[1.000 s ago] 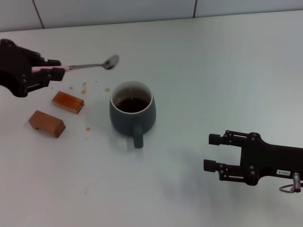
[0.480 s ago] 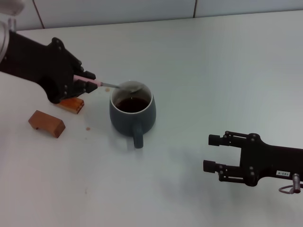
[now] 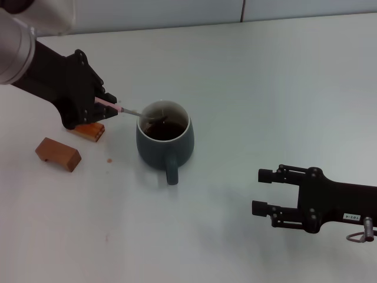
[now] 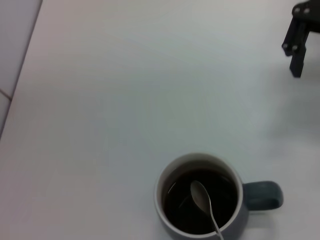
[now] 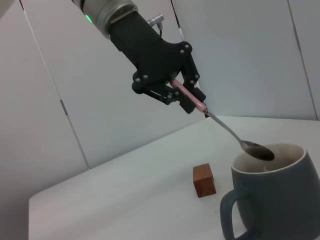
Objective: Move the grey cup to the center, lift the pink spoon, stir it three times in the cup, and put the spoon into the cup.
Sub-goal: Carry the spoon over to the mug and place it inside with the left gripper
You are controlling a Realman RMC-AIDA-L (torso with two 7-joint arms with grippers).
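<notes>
Over grey cup [image 3: 164, 138]: left pincer [image 3: 107, 107] clamps pink spoon [image 3: 126, 109]; two brown blocks [image 3: 57, 153]; right pincer [image 3: 264, 191] open, empty

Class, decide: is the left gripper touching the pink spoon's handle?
Touching. In the right wrist view the left gripper has its fingers closed on the pink spoon, carrying it tilted with its bowl over the grey cup.
</notes>
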